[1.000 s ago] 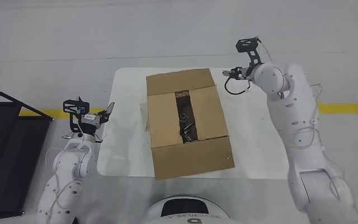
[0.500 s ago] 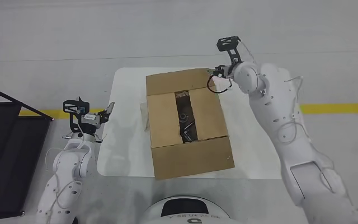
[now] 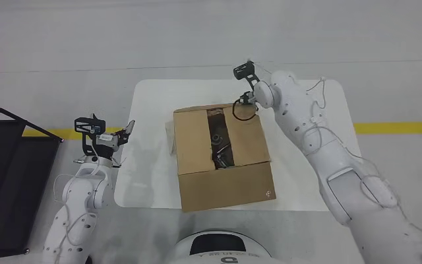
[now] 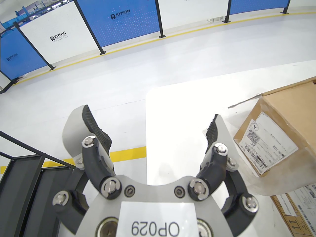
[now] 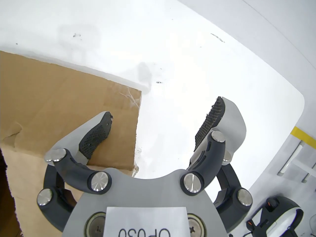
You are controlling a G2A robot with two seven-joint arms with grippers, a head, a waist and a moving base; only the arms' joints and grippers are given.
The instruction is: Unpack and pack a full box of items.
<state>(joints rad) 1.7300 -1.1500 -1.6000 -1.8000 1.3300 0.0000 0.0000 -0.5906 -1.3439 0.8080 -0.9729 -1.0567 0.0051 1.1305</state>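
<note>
Since the right arm [image 3: 297, 125] swung in, its empty, wide-open fingers [image 5: 95, 134] overhang the box flap [image 5: 61, 99]

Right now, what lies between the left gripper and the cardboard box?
Only white table and a pale strip at the box's side lie between the left gripper and the cardboard box, as the top view and left wrist view show.

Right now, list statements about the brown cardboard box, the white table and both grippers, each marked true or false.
The brown cardboard box stands on the white table. True.
The left gripper is shut on a box flap. False: it is open, holding nothing, apart from the box.
The right gripper is open at the box's far edge. True.
The box top is fully closed. False: a gap in its top shows dark items inside.
</note>
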